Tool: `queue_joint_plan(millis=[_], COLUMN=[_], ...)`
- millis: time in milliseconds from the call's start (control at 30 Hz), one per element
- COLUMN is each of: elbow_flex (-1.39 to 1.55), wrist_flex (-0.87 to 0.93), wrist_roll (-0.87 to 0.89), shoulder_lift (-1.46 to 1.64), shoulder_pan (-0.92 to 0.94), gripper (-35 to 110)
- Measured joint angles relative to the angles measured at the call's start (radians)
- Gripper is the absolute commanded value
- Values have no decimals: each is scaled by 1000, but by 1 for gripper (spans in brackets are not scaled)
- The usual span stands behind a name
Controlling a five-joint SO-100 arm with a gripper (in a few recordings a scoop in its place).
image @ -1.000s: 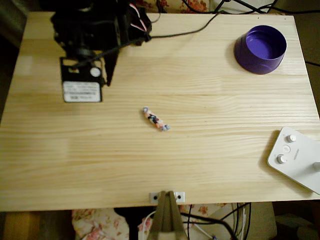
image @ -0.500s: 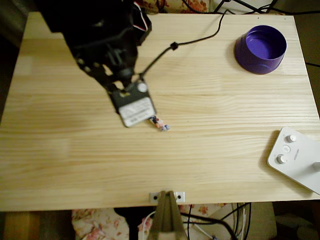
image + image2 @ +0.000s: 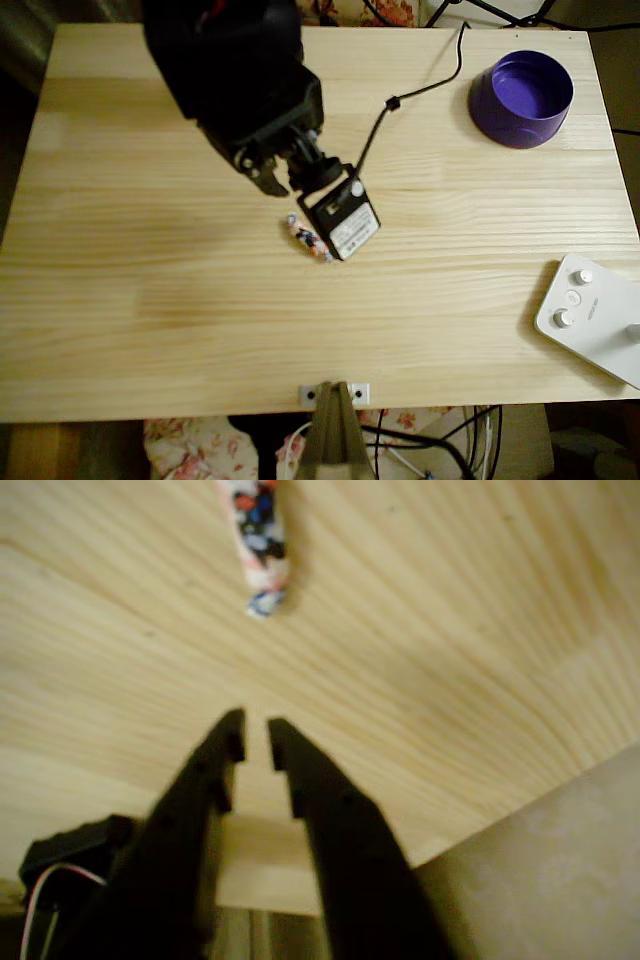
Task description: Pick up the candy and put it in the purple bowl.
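Candy (image 3: 305,237) lies loose on the bare wooden table (image 3: 150,320), centre of the overhead frame, just left of the arm's black wrist block. In the wrist view it sits at the top edge, left of centre (image 3: 256,542), clear of the fingers. Gripper (image 3: 255,738) hangs above the wood at lower centre, jaws nearly together with only a thin slit between the tips, holding nothing. Purple bowl (image 3: 521,98) stands in the upper right of the overhead frame, well apart from the sweet.

Handling, as judged: very light, small, crinkly wrapper likely slick; hard core, floppy twisted ends. Best taken across the fat middle, not the ends. Jaws need opening first. A glancing touch could skid it.
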Motion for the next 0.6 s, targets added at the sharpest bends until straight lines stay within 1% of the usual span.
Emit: queue_joint_plan(millis=[267,367,600], elbow_flex=[-17,-17,-17], wrist_flex=[0,0,18], wrist_roll=[20,43,100], shoulder_lift=[-28,-38,-57], shoulder_pan=[-21,-29,-57], gripper=[16,26,26])
